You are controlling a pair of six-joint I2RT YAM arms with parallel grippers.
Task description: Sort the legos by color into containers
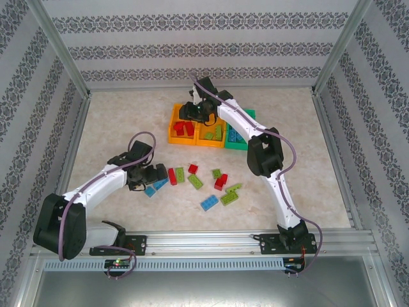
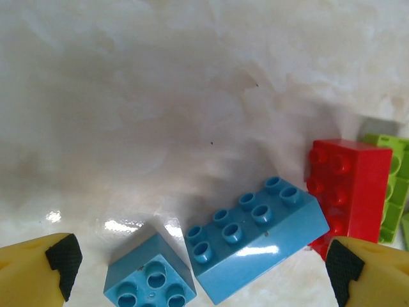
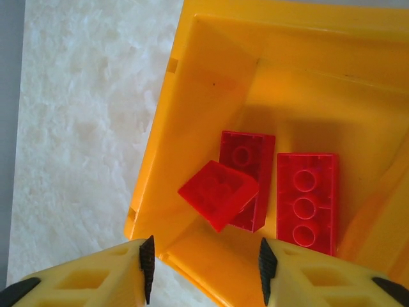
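Note:
My right gripper (image 3: 208, 262) hangs open over the left orange container (image 3: 192, 96), nothing between its fingers. Below it a small red lego (image 3: 218, 192) lies tilted on one of two longer red legos (image 3: 307, 198) inside that bin. From above, the right gripper (image 1: 192, 114) sits at the row of containers: orange (image 1: 172, 128), orange (image 1: 206, 142), green (image 1: 236, 146). My left gripper (image 2: 201, 268) is open just above the table, straddling a long blue lego (image 2: 255, 236) and a small blue lego (image 2: 148, 278). A red lego (image 2: 348, 188) and a lime green lego (image 2: 396, 185) lie just beyond its right finger.
Loose legos lie scattered mid-table: red (image 1: 193, 169), green (image 1: 195, 181), red (image 1: 221, 182), green (image 1: 231, 195), blue (image 1: 208, 203). The middle bin holds green bricks, the green bin blue ones. Patterned walls and a metal frame enclose the table.

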